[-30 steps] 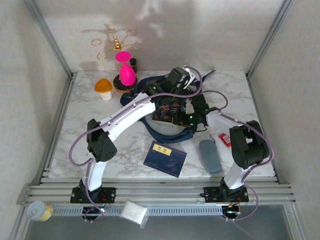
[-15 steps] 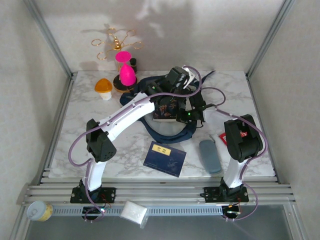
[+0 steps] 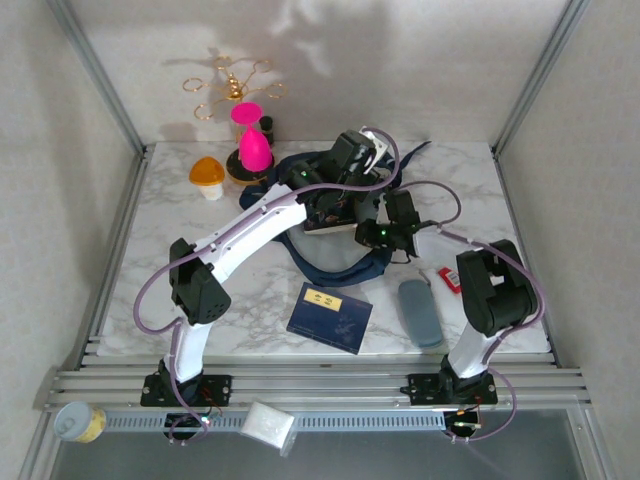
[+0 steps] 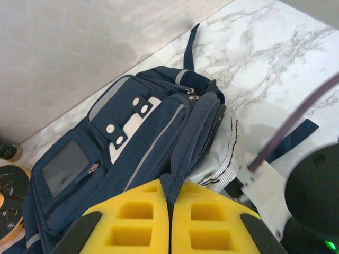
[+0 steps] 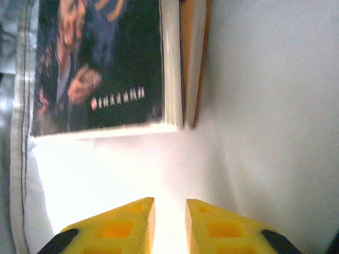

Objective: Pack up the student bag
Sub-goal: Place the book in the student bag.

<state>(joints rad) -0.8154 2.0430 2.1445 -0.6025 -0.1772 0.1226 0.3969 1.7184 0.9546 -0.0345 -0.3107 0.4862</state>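
We find the student bag (image 4: pixel 132 132) lying on the marble tabletop (image 3: pixel 180 260), at its rear centre and just in front of the back wall. From the left wrist camera its long axis slants from lower left to upper right. The front pocket with the clear window lies at the lower-left end. At the upper-right end a dark strap (image 4: pixel 190 42) trails toward the wall. The pocket face is turned up and toward the wall, while the zipped mouth gapes toward the arms.

The left pincer (image 4: pixel 170 191) is clenched on the navy edge of that mouth, with a fold of fabric nipped between its yellow pads. Pale grey-white lining (image 4: pixel 220 153) shows just to the right of the fold.

The right pincer (image 5: pixel 169 205) is inside the opening, over the pale lining. Its pads stand a narrow gap apart with nothing between them. Ahead of it in the bag lies a book with a dark illustrated cover (image 5: pixel 95 69). A thinner orange-edged item (image 5: pixel 197 58) sits tight against the book's page edge (book or board, we cannot tell).

Outside the bag, a flat navy book with a yellow label (image 3: pixel 330 315) lies on the tabletop nearer the arms. A grey case (image 3: pixel 418 312) lies to the right of that book, well apart from the bag.
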